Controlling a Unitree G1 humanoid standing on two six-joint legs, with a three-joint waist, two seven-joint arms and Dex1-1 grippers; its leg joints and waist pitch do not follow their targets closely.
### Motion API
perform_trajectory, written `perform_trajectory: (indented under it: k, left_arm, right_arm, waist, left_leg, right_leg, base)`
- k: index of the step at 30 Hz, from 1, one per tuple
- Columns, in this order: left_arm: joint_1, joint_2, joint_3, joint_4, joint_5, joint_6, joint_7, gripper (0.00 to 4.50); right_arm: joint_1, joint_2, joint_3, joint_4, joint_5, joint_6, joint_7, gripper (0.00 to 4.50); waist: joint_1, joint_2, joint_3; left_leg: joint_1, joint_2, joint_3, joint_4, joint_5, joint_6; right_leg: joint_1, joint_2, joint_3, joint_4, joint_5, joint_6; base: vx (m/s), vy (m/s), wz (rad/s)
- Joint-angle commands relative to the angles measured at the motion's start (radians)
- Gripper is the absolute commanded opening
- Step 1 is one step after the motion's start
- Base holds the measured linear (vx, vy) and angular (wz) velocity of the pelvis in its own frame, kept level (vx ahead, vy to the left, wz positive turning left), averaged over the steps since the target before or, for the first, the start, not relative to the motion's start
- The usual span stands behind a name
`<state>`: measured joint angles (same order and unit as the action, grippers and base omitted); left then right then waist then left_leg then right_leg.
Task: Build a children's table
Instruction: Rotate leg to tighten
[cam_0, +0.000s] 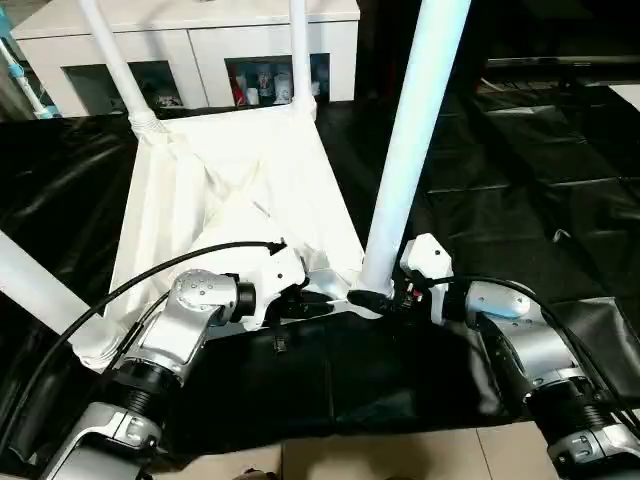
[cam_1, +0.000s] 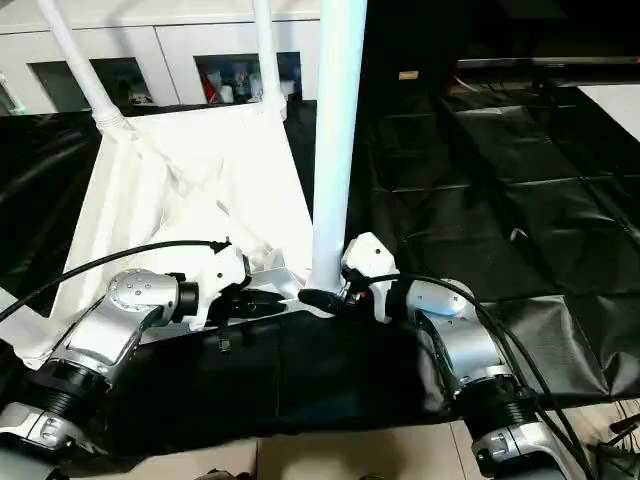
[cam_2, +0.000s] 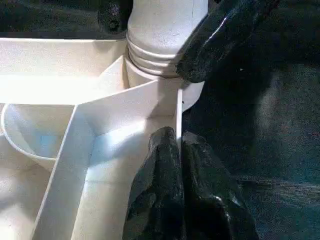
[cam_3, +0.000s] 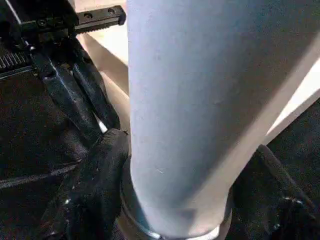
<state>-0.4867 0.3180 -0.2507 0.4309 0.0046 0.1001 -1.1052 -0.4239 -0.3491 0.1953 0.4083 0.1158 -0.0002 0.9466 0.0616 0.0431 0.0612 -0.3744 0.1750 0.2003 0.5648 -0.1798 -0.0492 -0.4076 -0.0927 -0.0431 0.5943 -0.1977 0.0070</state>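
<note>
Left eye view: children's table upside down on black cloth, ribbed underside up, legs standing in far corner sockets, another leg slanting at near left; near-right leg upright in its socket, left gripper and right gripper meeting at its foot. White cabinet with glass doors behind; no legible writing on items inside. Right eye view: same scene, silver forearms reaching in from the near edge, near-right leg rising between them. Left wrist view: left fingers pinched shut on the thin edge wall of the tabletop, just beside the ringed leg base in its socket; one right finger against that base. Right wrist view: right fingers spread either side of the leg's foot, touching it at left; firm clamp not certain.
</note>
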Motion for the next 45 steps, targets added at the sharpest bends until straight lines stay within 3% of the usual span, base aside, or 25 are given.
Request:
perform_trajectory:
  k: [1,5,8,13,15,16,19,24,27,32,34,36,38,39,42,45]
  left_arm:
    - [0.031,-0.011,-0.010,0.013,-0.032,0.008,-0.016,0.00]
    - [0.026,-0.013,-0.013,0.029,-0.018,0.006,0.002,0.00]
    - [0.007,-0.030,-0.009,0.070,0.006,0.015,0.061,0.00]
    - [-0.056,-0.092,0.003,0.168,0.053,0.043,0.218,0.00]
    - [-0.084,-0.119,0.012,0.206,0.065,0.060,0.284,0.00]
    - [-0.100,-0.135,0.020,0.228,0.069,0.070,0.325,0.00]
    - [-0.138,-0.177,0.042,0.283,0.074,0.083,0.427,0.00]
    - [-0.186,-0.246,0.059,0.377,0.094,0.049,0.569,0.00]
    - [-0.192,-0.254,0.056,0.393,0.093,0.041,0.562,0.00]
    - [-0.189,-0.247,0.054,0.399,0.093,0.026,0.556,0.00]
    - [-0.188,-0.244,0.055,0.401,0.093,0.021,0.554,0.00]
    - [-0.187,-0.239,0.058,0.406,0.093,0.013,0.545,0.00]
    - [-0.187,-0.239,0.058,0.407,0.093,0.011,0.544,0.00]
    - [-0.186,-0.237,0.058,0.406,0.093,0.009,0.536,0.00]
    - [-0.176,-0.226,0.051,0.392,0.089,-0.001,0.498,0.00]
    - [-0.160,-0.212,0.042,0.375,0.087,-0.009,0.459,0.00]
  right_arm:
    - [0.014,0.006,0.004,-0.006,0.014,0.003,0.016,2.61]
    - [0.012,0.027,-0.008,0.017,-0.003,-0.008,-0.040,2.59]
    - [-0.001,0.067,-0.032,0.049,-0.012,0.012,-0.133,2.59]
    - [-0.017,0.179,-0.069,0.096,-0.029,0.094,-0.351,2.59]
    - [-0.021,0.224,-0.079,0.113,-0.037,0.120,-0.435,2.59]
    - [-0.026,0.249,-0.089,0.129,-0.042,0.131,-0.491,2.59]
    - [-0.043,0.314,-0.120,0.177,-0.056,0.150,-0.642,2.59]
    - [-0.080,0.439,-0.147,0.275,-0.077,0.122,-0.834,2.59]
    - [-0.093,0.460,-0.136,0.293,-0.094,0.100,-0.840,2.59]
    - [-0.104,0.475,-0.172,0.303,-0.066,0.095,-0.845,2.59]
    - [-0.104,0.478,-0.182,0.304,-0.055,0.093,-0.838,3.15]
    - [-0.103,0.482,-0.189,0.303,-0.044,0.083,-0.812,3.29]
    - [-0.103,0.482,-0.188,0.302,-0.046,0.081,-0.813,3.58]
    - [-0.104,0.481,-0.188,0.297,-0.050,0.073,-0.815,3.65]
    - [-0.111,0.442,-0.174,0.282,-0.086,0.026,-0.800,3.78]
    - [-0.111,0.393,-0.170,0.258,-0.092,-0.011,-0.737,3.78]
  waist:
    - [0.003,-0.024,-0.053]
    - [0.003,-0.023,-0.054]
    - [-0.002,-0.022,-0.048]
    - [-0.012,-0.020,-0.037]
    - [-0.012,-0.019,-0.043]
    - [-0.013,-0.019,-0.040]
    - [-0.017,-0.019,-0.043]
    - [-0.018,-0.016,-0.045]
    - [-0.018,-0.014,-0.048]
    - [-0.017,-0.014,-0.050]
    - [-0.017,-0.014,-0.050]
    - [-0.018,-0.013,-0.050]
    - [-0.026,-0.014,-0.046]
    - [-0.029,-0.014,-0.049]
    - [-0.026,-0.013,-0.049]
    - [-0.023,-0.016,-0.051]
  left_leg:
    - [0.005,0.052,-0.018,-0.047,-0.100,0.166]
    - [0.006,0.052,-0.018,-0.046,-0.100,0.167]
    - [0.006,0.051,-0.018,-0.051,-0.133,0.149]
    - [0.015,0.050,-0.024,-0.069,-0.260,0.063]
    - [0.016,0.051,-0.027,-0.070,-0.265,0.042]
    - [0.020,0.051,-0.025,-0.072,-0.276,0.037]
    - [0.019,0.047,-0.027,-0.073,-0.280,0.017]
    - [0.016,0.045,-0.028,-0.074,-0.284,0.019]
    - [0.016,0.045,-0.029,-0.075,-0.292,0.026]
    - [0.015,0.047,-0.029,-0.076,-0.298,0.034]
    - [0.017,0.047,-0.029,-0.077,-0.318,0.029]
    - [0.017,0.047,-0.029,-0.078,-0.329,0.032]
    - [0.003,0.046,-0.035,-0.085,-0.336,0.029]
    - [0.003,0.047,-0.038,-0.084,-0.332,0.022]
    - [0.013,0.047,-0.032,-0.080,-0.328,0.026]
    - [0.008,0.047,-0.029,-0.075,-0.286,0.044]
  right_leg:
    - [0.051,-0.049,0.034,-0.050,-0.021,-0.287]
    - [0.050,-0.049,0.033,-0.050,-0.022,-0.289]
    - [0.046,-0.049,0.034,-0.058,-0.076,-0.283]
    - [0.039,-0.050,0.038,-0.081,-0.293,-0.224]
    - [0.043,-0.054,0.039,-0.082,-0.304,-0.208]
    - [0.036,-0.051,0.041,-0.085,-0.299,-0.208]
    - [0.037,-0.052,0.041,-0.085,-0.297,-0.202]
    - [0.039,-0.051,0.040,-0.086,-0.258,-0.198]
    - [0.041,-0.053,0.040,-0.086,-0.261,-0.191]
    - [0.041,-0.053,0.040,-0.086,-0.249,-0.192]
    - [0.039,-0.053,0.040,-0.089,-0.278,-0.187]
    - [0.039,-0.055,0.042,-0.090,-0.284,-0.183]
    - [0.045,-0.053,0.035,-0.091,-0.325,-0.167]
    - [0.047,-0.056,0.036,-0.091,-0.339,-0.158]
    - [0.035,-0.055,0.040,-0.096,-0.331,-0.166]
    - [0.041,-0.054,0.040,-0.089,-0.259,-0.185]
  base:
    - [0.000,0.000,0.00]
    - [0.000,0.000,0.00]
    - [0.000,0.000,0.00]
    - [0.000,0.000,0.00]
    - [0.000,0.000,0.00]
    - [0.000,0.000,0.00]
    - [0.000,0.000,0.00]
    - [0.000,0.000,0.00]
    - [0.000,0.000,0.00]
    - [0.000,0.000,0.00]
    - [0.000,0.000,0.00]
    - [0.000,0.000,0.00]
    - [0.000,0.000,0.00]
    - [0.000,0.000,0.00]
    - [0.000,0.000,0.00]
    - [0.000,0.000,0.00]
